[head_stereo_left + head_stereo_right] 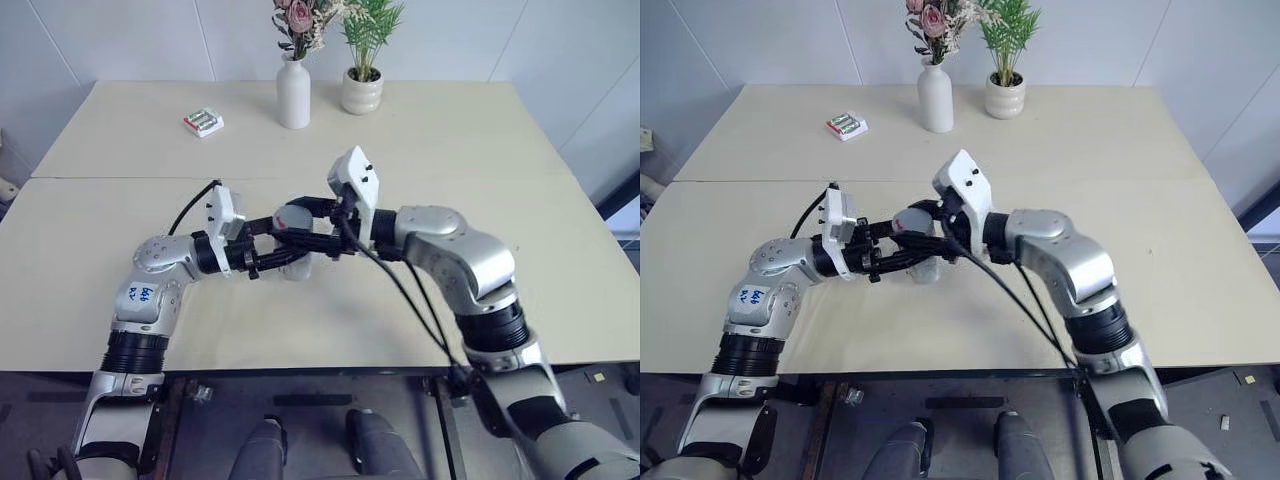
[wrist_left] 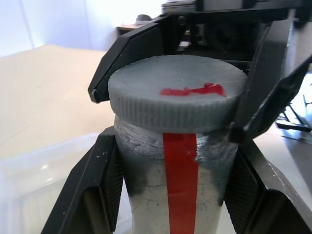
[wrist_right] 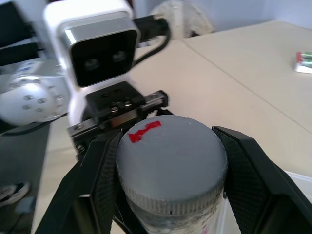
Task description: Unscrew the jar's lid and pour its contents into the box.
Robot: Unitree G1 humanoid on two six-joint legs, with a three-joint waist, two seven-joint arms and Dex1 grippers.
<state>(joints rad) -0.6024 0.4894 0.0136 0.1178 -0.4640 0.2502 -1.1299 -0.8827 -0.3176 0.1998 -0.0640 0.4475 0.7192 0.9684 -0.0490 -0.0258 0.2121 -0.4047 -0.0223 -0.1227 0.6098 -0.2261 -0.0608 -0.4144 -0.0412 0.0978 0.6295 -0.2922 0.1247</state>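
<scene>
Left eye view: near the middle of the frame, the left gripper [image 1: 283, 248] and the right gripper [image 1: 300, 222] meet above the cream tabletop [image 1: 120, 240]. They hold the jar [image 1: 291, 233] up between them. The clear box [image 1: 293, 267] sits on the tabletop behind it. At the top of the frame stand a white vase [image 1: 293, 92] and a plant pot [image 1: 361, 92]. A battery pack [image 1: 203, 122] lies at the upper left.

Left wrist view: the left gripper's fingers [image 2: 100, 195] squeeze the grey body of the jar, which has a red stripe. The right gripper's fingers [image 2: 273, 92] pinch the lid [image 2: 178, 97], still on the jar.

Right wrist view: black fingers [image 3: 256, 168] are clamped on both sides of the lid, which has a red mark on top.
</scene>
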